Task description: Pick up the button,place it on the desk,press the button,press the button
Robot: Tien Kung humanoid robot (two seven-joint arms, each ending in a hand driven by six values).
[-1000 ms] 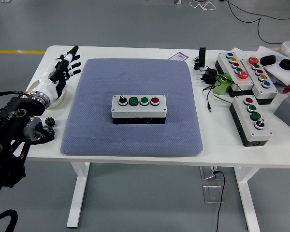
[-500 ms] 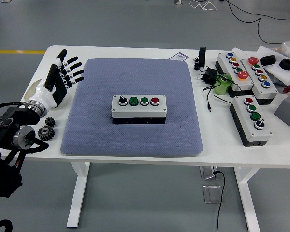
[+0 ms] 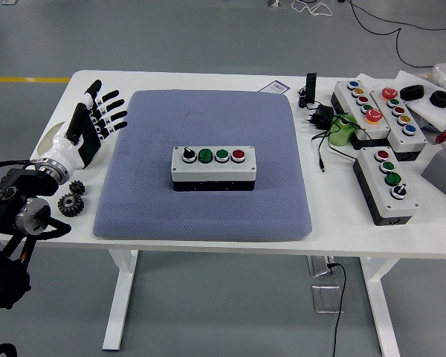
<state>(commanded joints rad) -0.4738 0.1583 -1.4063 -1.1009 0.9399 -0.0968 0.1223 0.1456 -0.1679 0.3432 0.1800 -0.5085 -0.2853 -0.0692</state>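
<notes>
The button box sits on the blue-grey mat, a little below the mat's middle, lying square to the near edge of the worktop. Its grey top carries four controls in a row: a black knob on the left, two green buttons, and a red button on the right. Bare mat lies open on every side of the box, widest towards the far edge and narrower towards the near one.

The left hand hovers over the worktop's left strip, between the mat's left edge and the table's left edge, well apart from the box. Its fingers are spread wide and straight, pointing away from the robot, and hold nothing. Just behind its wrist two small dark gears lie on the white surface, close to the near-left corner and just beside the mat. The black arm enters from the left edge of the view.

On the right, past the mat's right edge, the worktop is crowded: three more button boxes, a black plug and cable, and a green object beside them. A narrow bare strip separates this clutter from the mat. The mat's near edge runs close to the worktop's near edge.
</notes>
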